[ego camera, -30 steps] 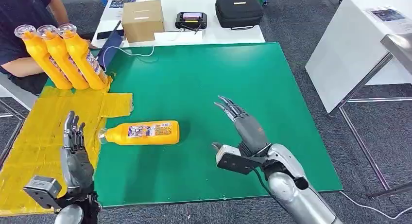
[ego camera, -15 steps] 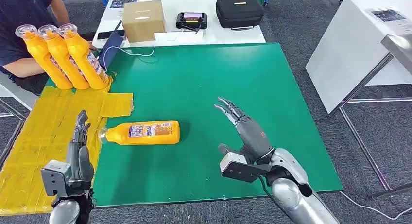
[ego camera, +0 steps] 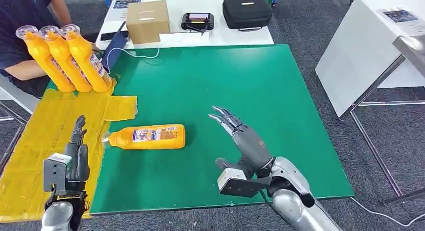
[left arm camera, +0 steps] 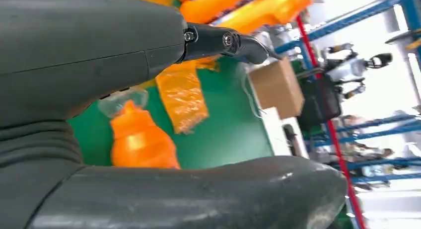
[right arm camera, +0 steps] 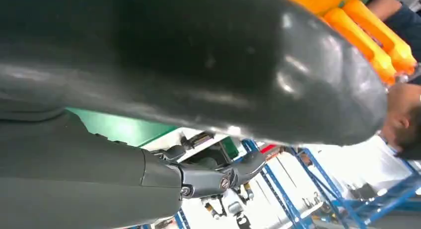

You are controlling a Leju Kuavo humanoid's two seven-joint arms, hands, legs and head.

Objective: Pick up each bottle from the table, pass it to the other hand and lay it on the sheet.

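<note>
Crinkled yellow plastic sheet covered table's left side; three orange plastic bottles stood at its far end. Left robot hand hovered over sheet's near part, fingers straight, holding nothing. Fourth orange bottle with printed label lay on green table, cap touching sheet edge. Right robot hand hovered right of it, fingers spread, holding nothing. Best approach, likely: wrap labelled body mid-length, lift level for handover.

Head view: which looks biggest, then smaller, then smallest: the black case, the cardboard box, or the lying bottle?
1. Lying bottle, longest, though it is nearer the camera.
2 and 3. Black case and cardboard box look alike; I cannot rank them.
</note>
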